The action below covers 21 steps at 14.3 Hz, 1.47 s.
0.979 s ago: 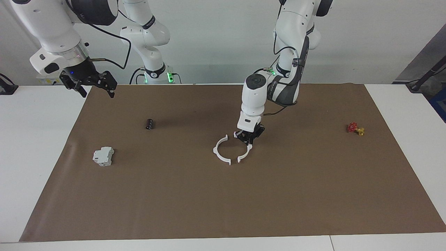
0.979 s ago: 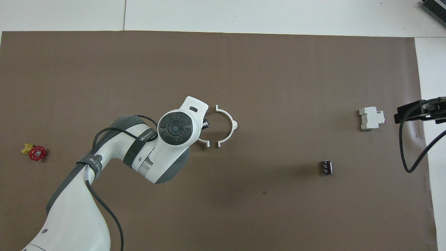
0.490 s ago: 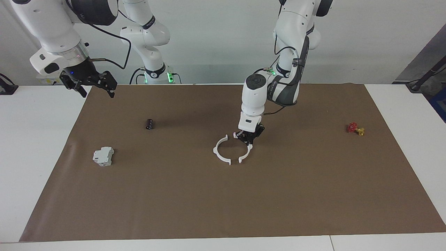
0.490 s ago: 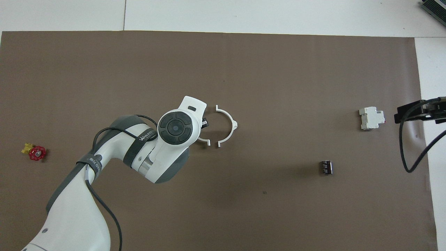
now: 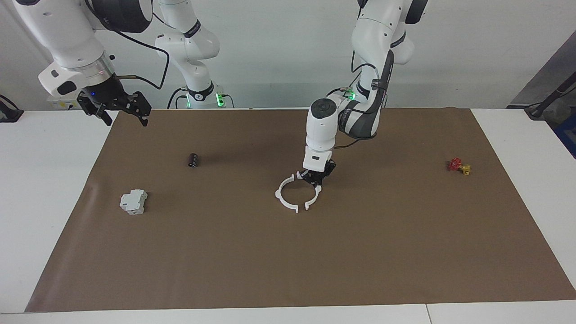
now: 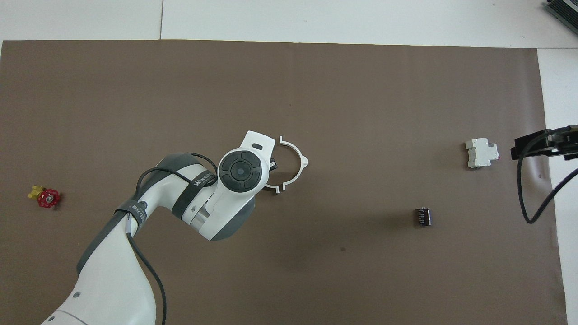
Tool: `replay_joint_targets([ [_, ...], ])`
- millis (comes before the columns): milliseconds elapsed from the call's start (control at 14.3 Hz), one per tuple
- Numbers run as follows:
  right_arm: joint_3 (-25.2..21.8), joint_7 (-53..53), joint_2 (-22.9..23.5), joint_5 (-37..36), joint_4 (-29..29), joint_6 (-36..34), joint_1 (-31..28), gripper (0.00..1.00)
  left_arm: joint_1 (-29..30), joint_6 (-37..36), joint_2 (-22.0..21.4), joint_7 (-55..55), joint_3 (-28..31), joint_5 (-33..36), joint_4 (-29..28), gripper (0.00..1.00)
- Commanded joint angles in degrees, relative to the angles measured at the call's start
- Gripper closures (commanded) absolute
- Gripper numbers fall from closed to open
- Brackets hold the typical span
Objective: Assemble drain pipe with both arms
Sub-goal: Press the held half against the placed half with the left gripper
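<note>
White arcs [image 5: 285, 196] nearly meet mid-mat [image 5: 405, 252]: left gripper [image 5: 317, 177] clamps one arc [image 5: 315, 198] beside the other, risking misaligned tabs jamming; right gripper [image 5: 118, 108] waits open above the mat's corner.

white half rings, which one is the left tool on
The half-ring toward the left arm's end, under the left tool; the other half-ring lies free beside it.

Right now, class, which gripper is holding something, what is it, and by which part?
The left gripper grips one white half-ring arc of the drain pipe near the end closest to the robots. The right gripper holds nothing and waits, raised over the table's edge.
</note>
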Motion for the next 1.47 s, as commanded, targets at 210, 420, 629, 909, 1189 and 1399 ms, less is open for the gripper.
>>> replay_joint_targets([
  [210, 0.07, 0.70, -1.15, 0.10, -0.96, 0.28, -0.09, 0.00, -1.99, -0.02, 0.58, -2.66, 0.88, 1.40, 1.18, 1.00],
  [420, 0.07, 0.70, -1.15, 0.10, -0.96, 0.28, -0.09, 0.00, -1.99, 0.25, 1.02, -2.75, 0.97, 1.31, 1.18, 1.00],
  [629, 0.07, 0.70, -1.15, 0.10, -0.96, 0.28, -0.09, 0.00, -1.99, 0.25, 1.28, -2.66, 0.97, 1.40, 1.62, 1.00],
  [909, 0.07, 0.70, -1.15, 0.10, -0.96, 0.28, -0.09, 0.00, -1.47, 0.42, 1.90, -2.58, 0.97, 5.17, 2.59, 1.00],
  [1189, 0.07, 0.70, -1.15, 0.10, -0.96, 0.28, -0.09, 0.00, -1.20, 0.86, 2.34, -2.40, 0.97, 6.85, 2.85, 1.00],
  [1399, 0.07, 0.70, -1.15, 0.10, -0.96, 0.28, -0.09, 0.00, -1.38, 0.86, 2.42, -2.49, 0.97, 6.85, 3.03, 1.00],
])
